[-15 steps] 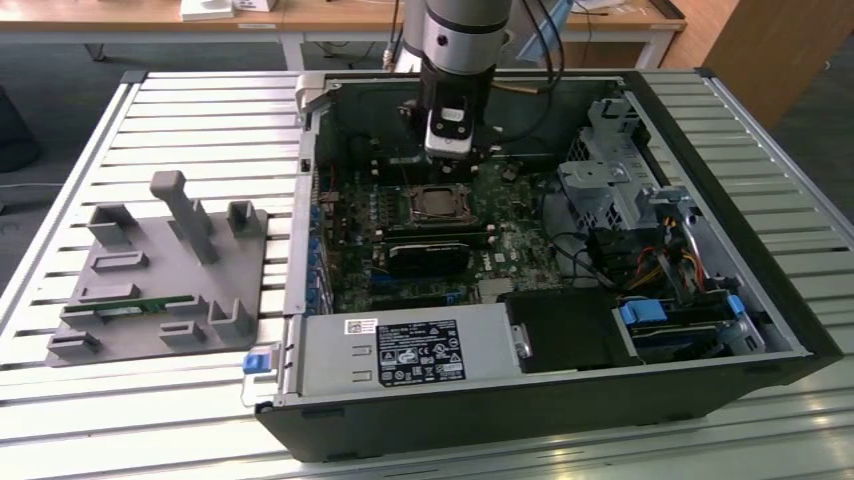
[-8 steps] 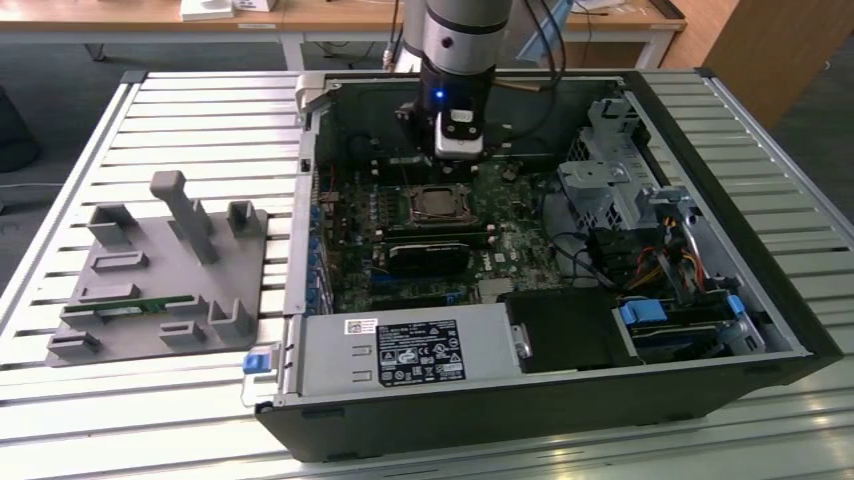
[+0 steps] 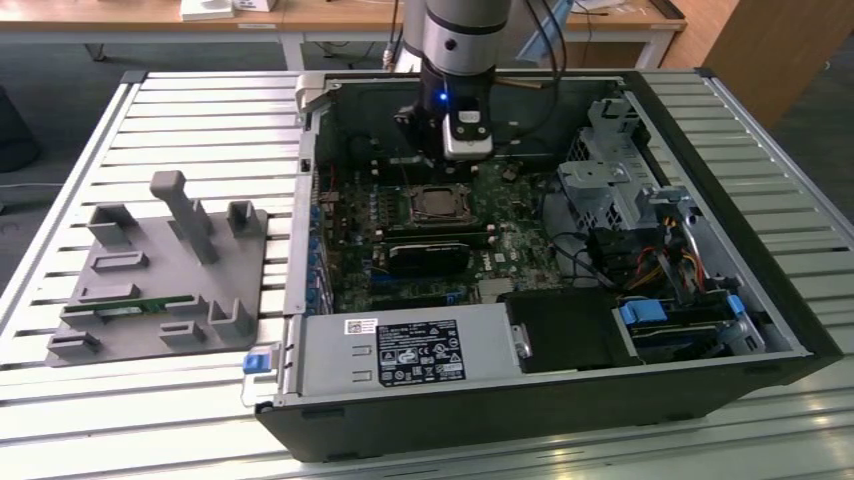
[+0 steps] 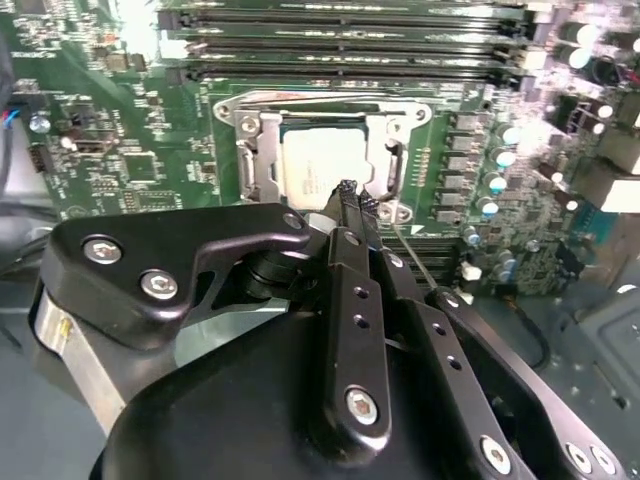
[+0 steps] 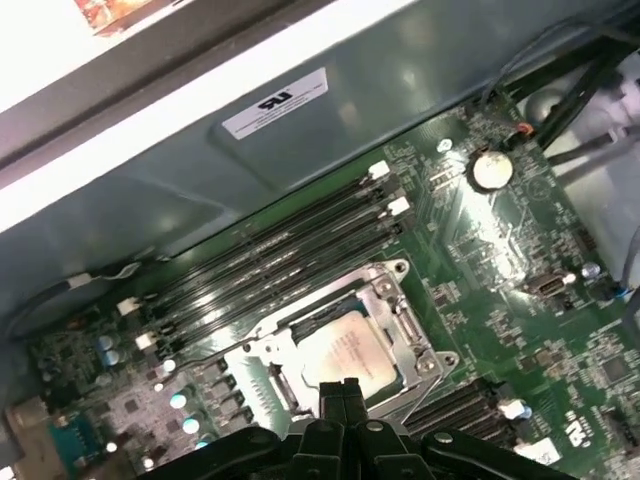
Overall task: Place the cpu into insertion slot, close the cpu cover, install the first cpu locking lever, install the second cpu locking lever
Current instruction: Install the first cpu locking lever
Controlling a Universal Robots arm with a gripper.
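CPU (image 4: 318,168): one, seated flat under one closed cpu cover (image 4: 252,150). Gripper (image 4: 347,190): two fingers pinched together, gripping nothing, tips just over the cover's edge.

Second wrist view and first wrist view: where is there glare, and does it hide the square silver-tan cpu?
Second wrist view: glare bleaches part of the green circuit board; the square silver-tan cpu shines but shows clearly. First wrist view: the grey metal case wall has a soft sheen; the cpu is evenly lit.
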